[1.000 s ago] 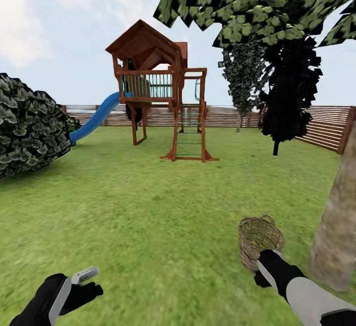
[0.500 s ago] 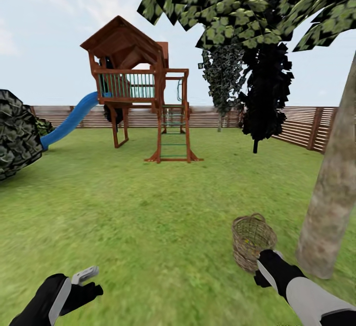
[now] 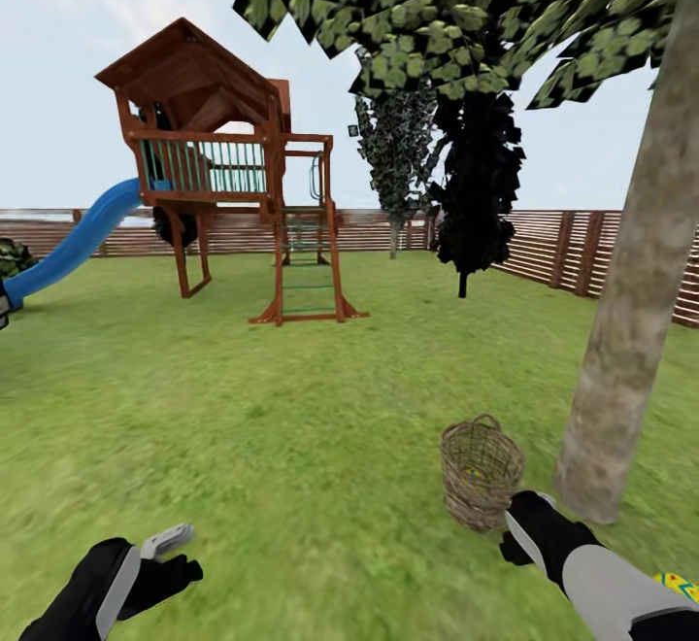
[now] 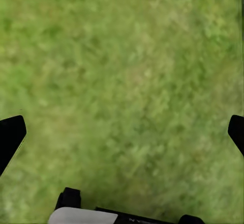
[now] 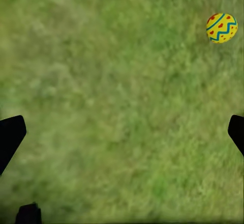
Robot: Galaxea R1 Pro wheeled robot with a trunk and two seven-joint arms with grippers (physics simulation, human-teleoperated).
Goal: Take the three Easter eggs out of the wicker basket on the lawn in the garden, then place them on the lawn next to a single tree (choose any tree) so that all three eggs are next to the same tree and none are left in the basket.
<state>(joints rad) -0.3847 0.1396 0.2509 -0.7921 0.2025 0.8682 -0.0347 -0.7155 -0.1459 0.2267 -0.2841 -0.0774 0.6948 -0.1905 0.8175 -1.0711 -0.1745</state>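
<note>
Wicker basket (image 3: 481,471) stands upright on the lawn (image 3: 291,408), near and right of centre, just left of the base of the pale mottled tree (image 3: 631,301), whose trunk leans up out of the head view's right side under a light green canopy. A speck of yellow shows inside the basket — too small to count eggs. One Easter egg (image 5: 221,27) lies on bare grass in the right wrist view, yellow with red marks and a blue-green zigzag; a sliver of the same pattern peeks past the right forearm at the near right corner of the head view (image 3: 677,585). Right gripper (image 5: 122,135) hangs over grass, its fingers wide apart, holding nothing. Left gripper (image 4: 122,135) is low at near left over plain turf, fingers likewise spread, empty. Farther off: a wooden playhouse (image 3: 218,155) with a blue slide (image 3: 73,248), a dark columnar tree (image 3: 476,185), and a slatted fence (image 3: 582,253) along the back.
</note>
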